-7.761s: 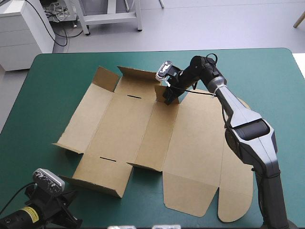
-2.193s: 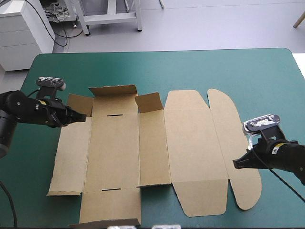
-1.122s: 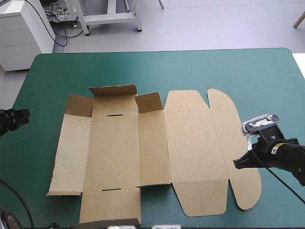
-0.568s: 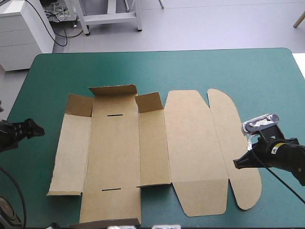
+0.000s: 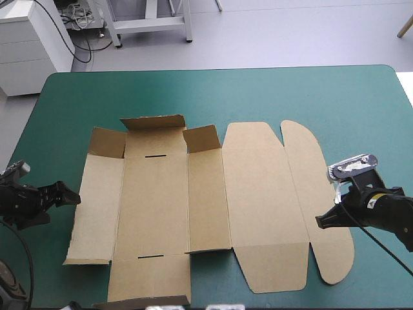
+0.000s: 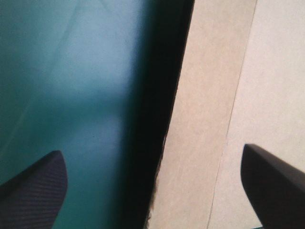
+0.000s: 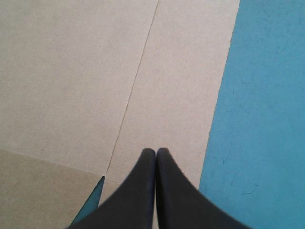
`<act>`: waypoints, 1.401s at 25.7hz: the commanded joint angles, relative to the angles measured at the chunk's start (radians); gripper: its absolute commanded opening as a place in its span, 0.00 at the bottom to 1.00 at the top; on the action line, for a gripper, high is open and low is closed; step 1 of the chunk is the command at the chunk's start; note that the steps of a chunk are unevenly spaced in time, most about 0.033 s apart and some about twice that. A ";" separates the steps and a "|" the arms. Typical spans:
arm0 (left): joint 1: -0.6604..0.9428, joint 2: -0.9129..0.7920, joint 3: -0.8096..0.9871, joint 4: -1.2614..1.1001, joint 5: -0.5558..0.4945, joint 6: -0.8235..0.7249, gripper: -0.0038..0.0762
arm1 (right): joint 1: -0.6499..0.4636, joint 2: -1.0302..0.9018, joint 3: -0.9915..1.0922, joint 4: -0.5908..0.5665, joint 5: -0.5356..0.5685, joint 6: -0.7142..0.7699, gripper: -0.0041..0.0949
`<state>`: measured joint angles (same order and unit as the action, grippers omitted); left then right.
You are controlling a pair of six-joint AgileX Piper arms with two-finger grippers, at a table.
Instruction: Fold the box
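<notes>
The brown box lies as a flat cut sheet across the middle of the teal-green cover, its three far-left flaps tilted up a little. My left gripper is open, low over the cover just off the sheet's left edge. In the left wrist view its gripper straddles that edge, with board on one side and cover on the other. My right gripper is shut, its tip above the rounded right-hand flap. In the right wrist view its gripper is raised over board near the flap's edge.
A wide band of teal-green cover runs beyond the sheet's far edge. The sheet's near-left flap reaches almost to the table's front edge. Cover shows beside the right gripper.
My left gripper has come in from the table's left edge toward the sheet's left edge and has opened wide. The right gripper and the box have moved.
</notes>
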<state>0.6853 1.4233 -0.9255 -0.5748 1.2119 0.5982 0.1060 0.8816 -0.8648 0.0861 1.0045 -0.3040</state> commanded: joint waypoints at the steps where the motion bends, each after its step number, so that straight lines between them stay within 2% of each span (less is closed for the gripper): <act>1: 0.003 -0.025 -0.011 -0.033 0.070 0.003 0.94 | -0.007 -0.009 -0.024 0.007 -0.037 -0.010 0.03; 12: 0.001 -0.004 0.107 0.009 0.070 0.060 0.92 | -0.007 -0.009 -0.024 0.007 -0.039 -0.013 0.03; 18: -0.003 -0.004 0.131 -0.022 0.070 0.070 0.84 | -0.007 -0.009 -0.024 0.007 -0.039 -0.013 0.03; 36: -0.189 -0.004 0.135 -0.039 0.070 0.046 0.82 | -0.007 -0.009 -0.024 0.007 -0.051 -0.013 0.03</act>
<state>0.5192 1.4418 -0.7763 -0.5551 1.1976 0.6542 0.1060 0.8816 -0.8648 0.0861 1.0017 -0.3072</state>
